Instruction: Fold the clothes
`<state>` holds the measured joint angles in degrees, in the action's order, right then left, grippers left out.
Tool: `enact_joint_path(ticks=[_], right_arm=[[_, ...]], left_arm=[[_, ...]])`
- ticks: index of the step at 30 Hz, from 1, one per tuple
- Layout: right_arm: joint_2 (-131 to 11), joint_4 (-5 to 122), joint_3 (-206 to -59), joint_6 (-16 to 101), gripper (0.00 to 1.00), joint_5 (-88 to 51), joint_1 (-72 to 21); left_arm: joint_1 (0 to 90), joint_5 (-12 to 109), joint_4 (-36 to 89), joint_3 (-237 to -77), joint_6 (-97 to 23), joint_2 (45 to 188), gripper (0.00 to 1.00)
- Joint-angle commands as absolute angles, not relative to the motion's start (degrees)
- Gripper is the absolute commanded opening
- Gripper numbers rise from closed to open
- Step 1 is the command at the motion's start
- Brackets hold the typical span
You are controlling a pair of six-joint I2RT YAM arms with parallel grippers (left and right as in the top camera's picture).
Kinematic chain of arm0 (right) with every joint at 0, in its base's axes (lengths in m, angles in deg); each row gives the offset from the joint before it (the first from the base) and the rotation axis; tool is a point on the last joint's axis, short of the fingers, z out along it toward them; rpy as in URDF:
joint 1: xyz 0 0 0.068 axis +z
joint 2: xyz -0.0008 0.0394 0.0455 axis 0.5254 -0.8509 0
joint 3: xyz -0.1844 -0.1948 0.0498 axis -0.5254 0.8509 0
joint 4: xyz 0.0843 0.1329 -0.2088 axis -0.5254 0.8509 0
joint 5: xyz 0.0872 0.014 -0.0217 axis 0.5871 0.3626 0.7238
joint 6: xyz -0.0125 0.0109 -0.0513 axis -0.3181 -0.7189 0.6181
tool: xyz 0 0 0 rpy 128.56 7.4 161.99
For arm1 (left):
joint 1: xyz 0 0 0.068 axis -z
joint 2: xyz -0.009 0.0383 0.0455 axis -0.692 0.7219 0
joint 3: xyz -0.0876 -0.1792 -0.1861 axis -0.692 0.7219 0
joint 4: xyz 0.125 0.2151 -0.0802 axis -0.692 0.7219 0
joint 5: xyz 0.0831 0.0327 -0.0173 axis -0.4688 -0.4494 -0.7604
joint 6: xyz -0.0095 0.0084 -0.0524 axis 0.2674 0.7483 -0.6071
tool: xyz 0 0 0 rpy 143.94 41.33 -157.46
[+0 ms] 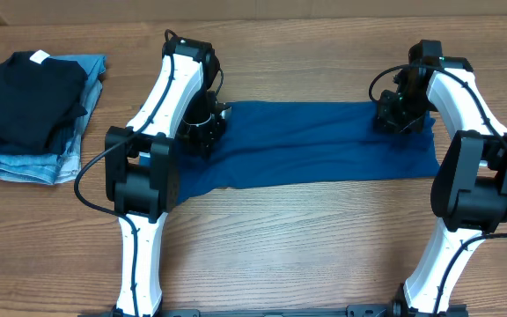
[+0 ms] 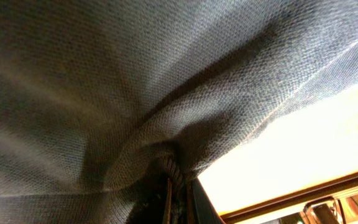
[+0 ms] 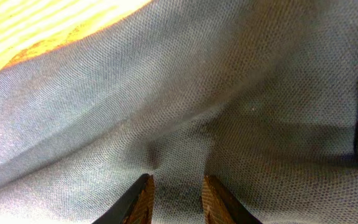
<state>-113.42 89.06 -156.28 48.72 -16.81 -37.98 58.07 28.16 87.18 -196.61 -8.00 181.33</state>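
Here's the navy-blue soft-fabric shirt, stretched out as one long band across the middle of the wooden table, a little nearer the far edge than the near one. No sleeves or collar can be picked out, so by my reading the lengthwise folding is done and the strip is what's left to deal with.

At the strip's left end, the left gripper is clamped tight on the cloth. Its wrist view shows the weave gathered into a bunch that runs straight down into the closed jaws, with bright table beyond the hem.

At the right end, the right gripper is down on the fabric, and its two fingers stand apart with cloth lying between the tips. A small pucker sits just ahead of them, but I can't see a fold pinched.

Over at the table's left edge, a black folded garment with a white tag sits on light-blue denim jeans, well apart from the action.

What's left, I'd say, is bringing one end across to the other, then squaring up the packet.
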Motion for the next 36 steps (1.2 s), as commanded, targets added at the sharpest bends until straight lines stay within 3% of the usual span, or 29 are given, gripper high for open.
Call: enact_joint_path(ticks=[1, 3, 9, 12, 15, 20, 26, 32, 36], right_arm=[[-111.54, 89.52, -157.41, 49.05, 0.30, -17.42, -38.13], [-111.54, 89.61, -157.41, 49.05, 0.30, -17.42, -38.13], [-111.54, 90.16, -157.41, 49.05, 0.31, -18.29, -38.13], [-111.54, 90.97, -157.41, 49.05, 0.31, -19.63, -38.13], [-111.54, 91.38, -157.41, 49.05, 0.32, -20.61, -38.13], [-111.54, 91.36, -157.41, 49.05, 0.33, -20.61, -38.13], [-111.54, 91.21, -157.41, 49.05, 0.34, -20.61, -38.13], [-111.54, 90.72, -157.41, 49.05, 0.38, -20.61, -38.13], [-111.54, 89.94, -157.41, 49.05, 0.39, -20.61, -38.13]], left_arm=[[58.55, 29.19, 87.46, -193.44, -9.46, 180.13, 0.10], [58.55, 29.19, 86.50, -190.91, -9.46, 180.15, 0.13], [58.55, 29.23, 85.45, -187.89, -10.75, 180.11, 0.04], [58.55, 29.23, 85.48, -189.05, -11.19, 180.04, 0.23], [58.55, 29.23, 85.83, -191.67, -11.40, 180.02, 0.32], [58.62, 29.43, 87.57, -201.42, -13.74, 180.02, 0.40], [58.51, 28.73, 88.21, -211.17, -17.42, 179.50, 0.41], [56.74, 18.45, 84.14, -211.48, -26.44, 179.50, 0.40], [54.97, 18.04, 79.53, -211.48, -26.81, 179.50, 0.52]])
